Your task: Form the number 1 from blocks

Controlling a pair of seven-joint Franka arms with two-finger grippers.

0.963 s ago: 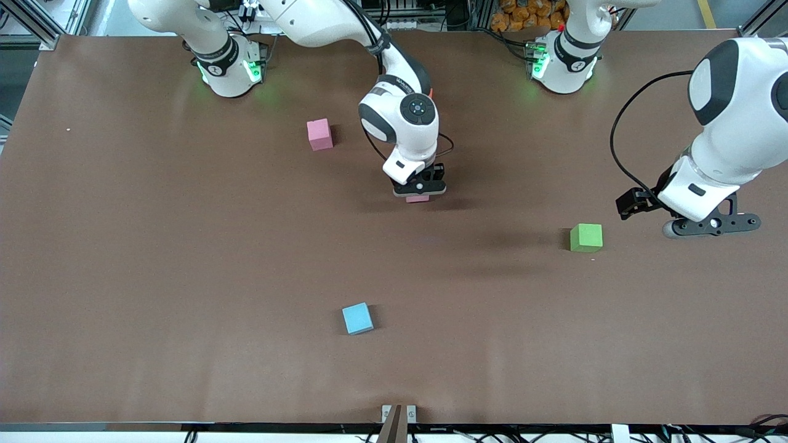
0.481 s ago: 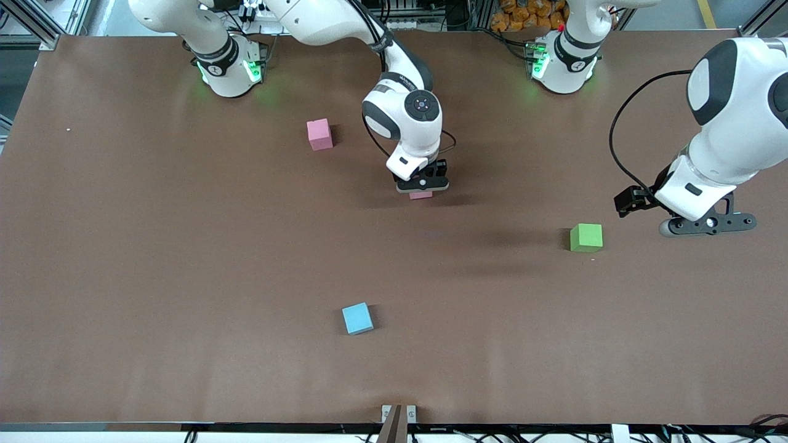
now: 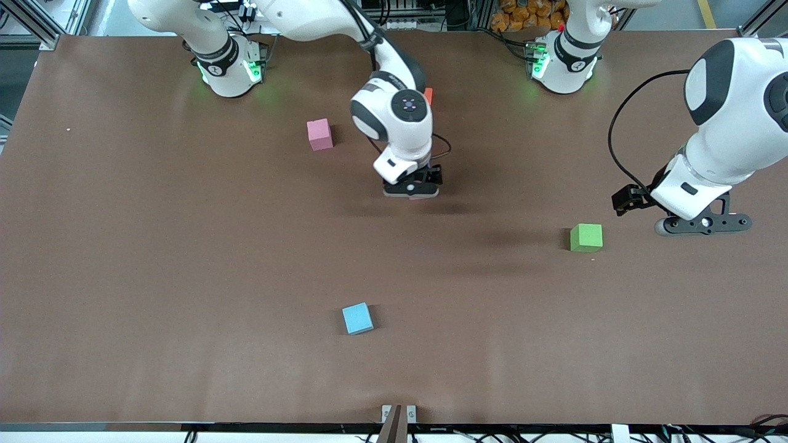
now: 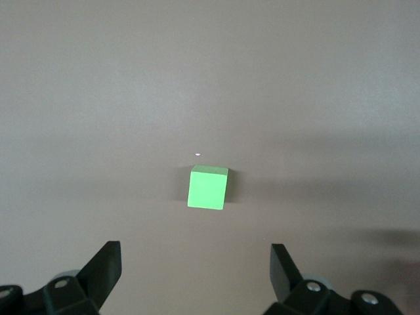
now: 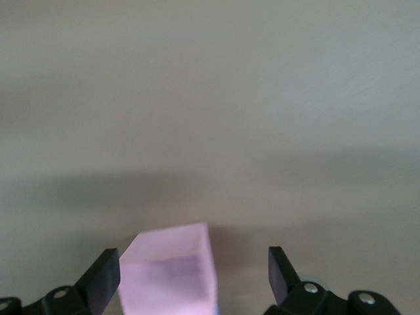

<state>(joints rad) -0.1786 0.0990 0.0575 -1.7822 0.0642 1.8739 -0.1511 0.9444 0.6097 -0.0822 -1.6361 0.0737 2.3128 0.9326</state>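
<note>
**While the jaws stand wide, the block between them can be knocked**

If the right gripper [image 5: 193,259] moves sideways before it rises, a finger could catch the pale purple block [image 5: 167,269] and push it out of place. That is the main risk, because one finger sits just beside the block's face while the other is well apart from it. The jaws are spread wide and grip nothing, and the block lies loose between them near the middle of the table. In the front view the gripper hides it.

A pink block [image 3: 319,134] sits toward the right arm's end, farther from the front camera. A sliver of an orange block [image 3: 428,95] shows beside the right arm's wrist. No figure 1 can be read from what shows, so I judge most of the task is left to do.

The left gripper [image 4: 194,259] waits with its jaws wide and empty, up over the table near a green cube [image 3: 585,237]. A light-blue cube [image 3: 357,318] lies nearest the front camera
</note>
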